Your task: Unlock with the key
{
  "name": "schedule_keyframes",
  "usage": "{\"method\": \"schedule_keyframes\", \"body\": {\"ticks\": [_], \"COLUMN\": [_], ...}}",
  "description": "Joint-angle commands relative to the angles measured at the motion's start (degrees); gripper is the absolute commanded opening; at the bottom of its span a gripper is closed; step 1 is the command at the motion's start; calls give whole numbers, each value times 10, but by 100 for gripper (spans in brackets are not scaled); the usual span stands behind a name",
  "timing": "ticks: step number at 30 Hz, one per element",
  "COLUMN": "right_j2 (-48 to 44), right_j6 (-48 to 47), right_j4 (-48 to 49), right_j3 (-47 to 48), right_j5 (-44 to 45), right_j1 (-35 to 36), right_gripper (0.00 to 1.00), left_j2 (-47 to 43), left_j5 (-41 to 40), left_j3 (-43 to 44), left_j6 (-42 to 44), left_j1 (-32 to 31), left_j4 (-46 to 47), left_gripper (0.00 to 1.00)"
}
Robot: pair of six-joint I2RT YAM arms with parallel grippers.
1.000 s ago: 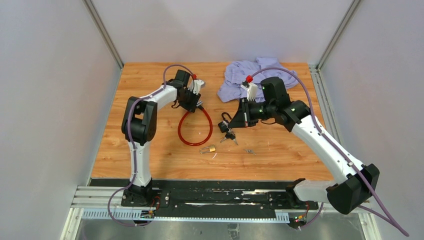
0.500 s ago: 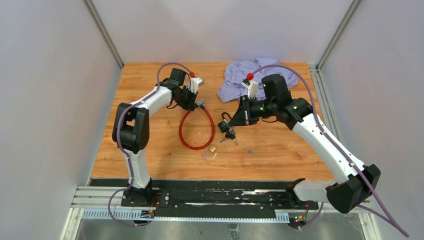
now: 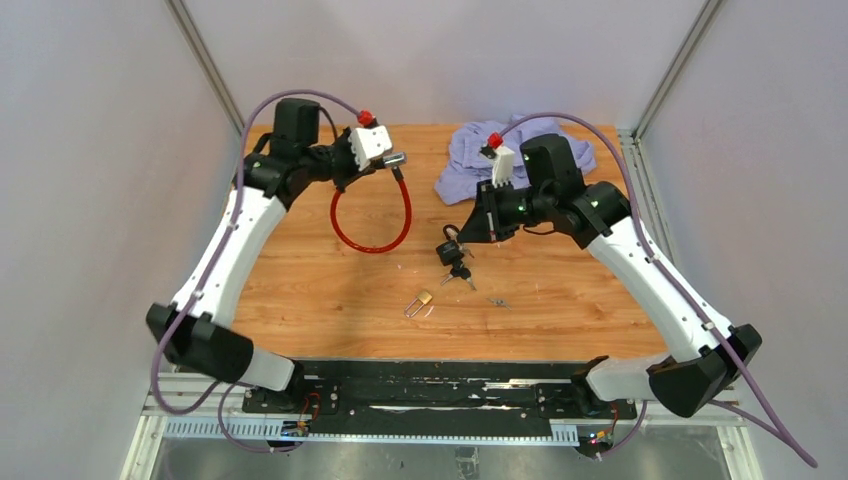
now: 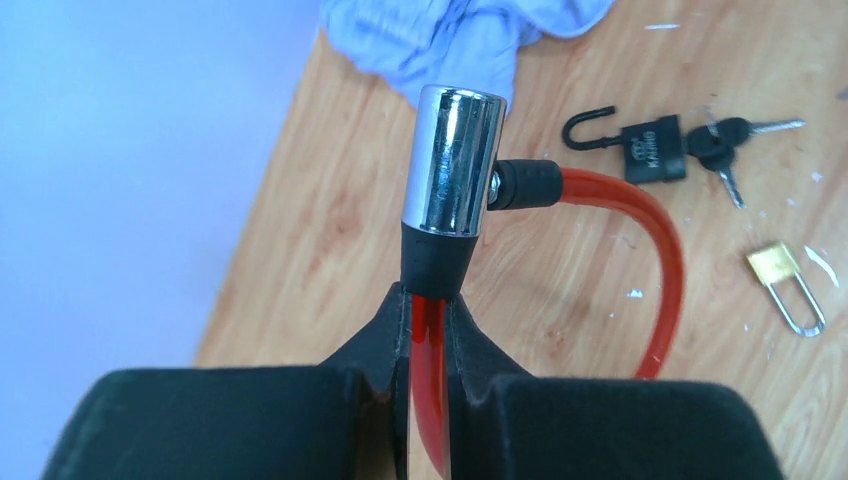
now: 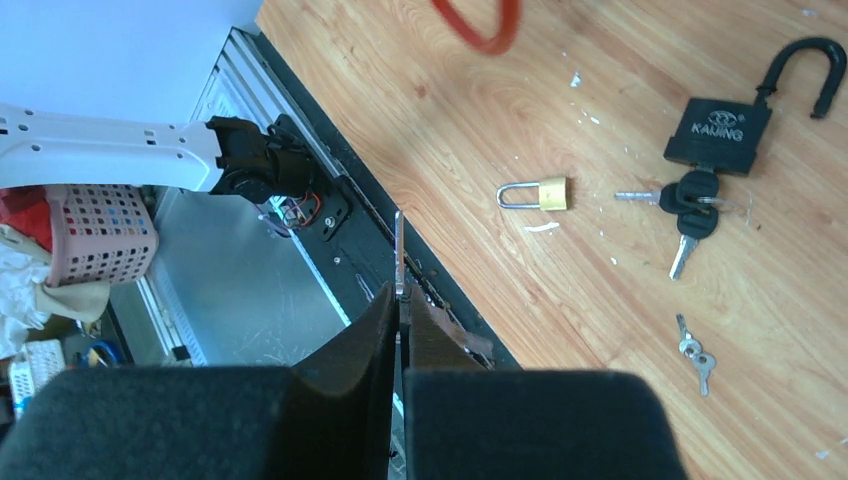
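Observation:
My left gripper point(image 3: 375, 160) is shut on the red cable lock point(image 3: 370, 225), just below its chrome cylinder point(image 3: 392, 159), and holds it above the back left of the table. In the left wrist view the fingers point(image 4: 428, 300) pinch the red cable under the upright chrome cylinder point(image 4: 455, 160). My right gripper point(image 3: 476, 228) hovers right of the cable loop, above the black padlock. In the right wrist view it point(image 5: 400, 300) is shut on a thin silver key point(image 5: 399, 245), whose blade sticks out past the fingertips.
A black padlock point(image 3: 449, 250) with its shackle open and keys hanging lies mid-table. A small brass padlock point(image 3: 422, 299) and a loose pair of small keys point(image 3: 498, 301) lie nearer the front. A lilac cloth point(image 3: 510, 150) lies at the back right.
My left arm has swung out left and lifted the cable lock off the table, toward the back. My right gripper has risen slightly, key still held.

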Motion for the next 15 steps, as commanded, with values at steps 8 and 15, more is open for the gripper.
{"method": "schedule_keyframes", "body": {"ticks": [8,15], "right_j2": [32,42], "right_j6": [-94,-77], "right_j4": [-176,-260], "right_j3": [164,227], "right_j5": [173,263], "right_j1": [178,265], "right_gripper": [1,1], "left_j2": [-271,-373], "left_j5": [175,215], "left_j3": [-128,-215], "left_j6": [355,434], "left_j1": [-4,-9], "left_j4": [-77,-72], "left_gripper": [0,0]}}
